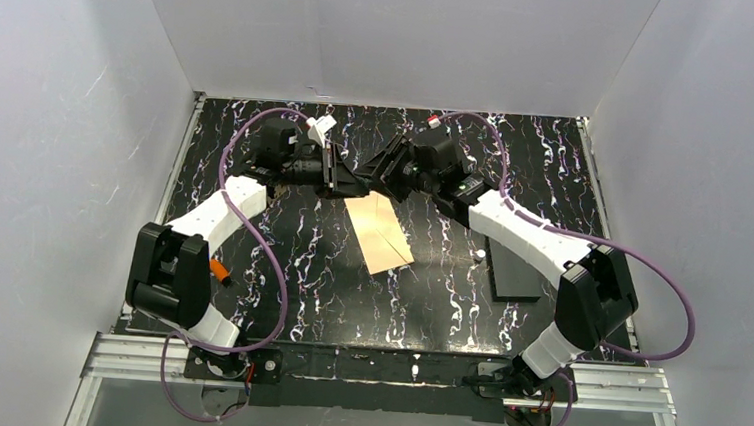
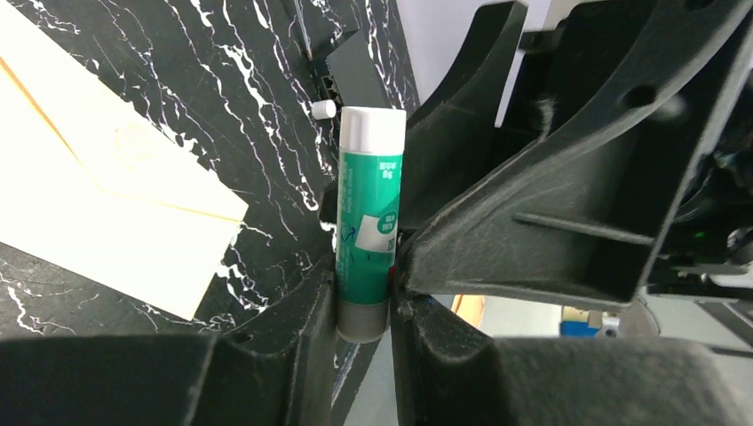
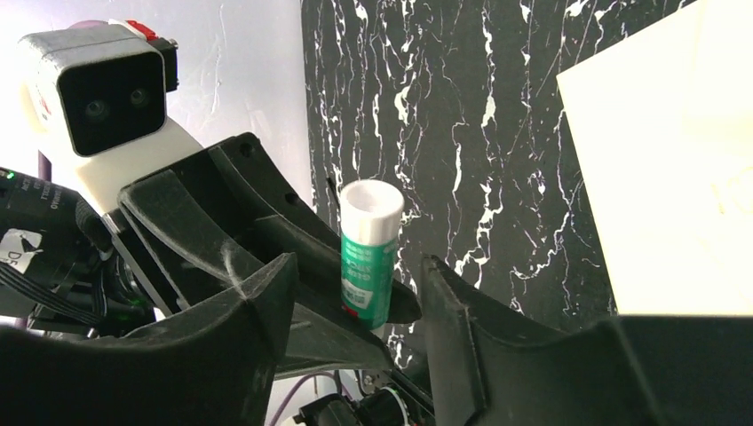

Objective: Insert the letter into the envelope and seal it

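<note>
We are pinching the glue stick (image 2: pixel 368 213) by its grey base in our left pincer (image 2: pixel 364 306), its long axis pointing white cap first at our right pincer (image 3: pixel 357 271), which is standing spread with the cap showing in its opening, seemingly untouched. The cream envelope (image 1: pixel 381 235) is lying flat on the table (image 1: pixel 300 258) at the centre of the top view, just below both pincers. We are seeing no separate letter, so it is probably inside.
</note>
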You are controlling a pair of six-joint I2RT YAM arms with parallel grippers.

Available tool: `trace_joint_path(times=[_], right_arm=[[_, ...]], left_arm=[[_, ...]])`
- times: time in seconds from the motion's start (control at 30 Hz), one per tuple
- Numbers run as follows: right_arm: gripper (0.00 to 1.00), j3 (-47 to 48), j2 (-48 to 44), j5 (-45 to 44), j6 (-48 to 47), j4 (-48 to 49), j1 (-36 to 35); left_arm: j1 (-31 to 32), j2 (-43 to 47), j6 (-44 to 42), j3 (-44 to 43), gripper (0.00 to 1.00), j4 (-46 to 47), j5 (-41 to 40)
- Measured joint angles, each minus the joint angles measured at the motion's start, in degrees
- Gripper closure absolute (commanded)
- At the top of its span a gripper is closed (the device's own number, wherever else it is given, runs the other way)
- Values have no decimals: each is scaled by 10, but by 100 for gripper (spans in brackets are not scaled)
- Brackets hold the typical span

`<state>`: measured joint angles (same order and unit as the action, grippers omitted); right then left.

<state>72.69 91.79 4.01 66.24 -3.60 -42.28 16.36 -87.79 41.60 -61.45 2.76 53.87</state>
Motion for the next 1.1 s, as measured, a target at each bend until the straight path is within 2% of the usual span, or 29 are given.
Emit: trace_joint_path(times=[0.17, 0.37, 0.6, 0.8, 0.93, 1.1], right_arm=[[36, 24, 0, 0, -20, -35, 10], [49, 37, 0, 0, -33, -57, 22], [42, 50, 9, 9, -35, -72, 22], [51, 57, 14, 22, -35, -80, 22], [62, 57, 15, 26, -32, -84, 22], [70, 57, 15, 25, -27, -84, 26]], left_arm=[[3, 0, -85, 0, 100, -36, 10], [3, 4, -161, 0, 100, -80, 6], [3, 8, -178, 0, 100, -84, 6], [3, 12, -176, 0, 100, -75, 7], [3, 12, -173, 0, 100, -70, 8], [3, 14, -169, 0, 100, -59, 11]])
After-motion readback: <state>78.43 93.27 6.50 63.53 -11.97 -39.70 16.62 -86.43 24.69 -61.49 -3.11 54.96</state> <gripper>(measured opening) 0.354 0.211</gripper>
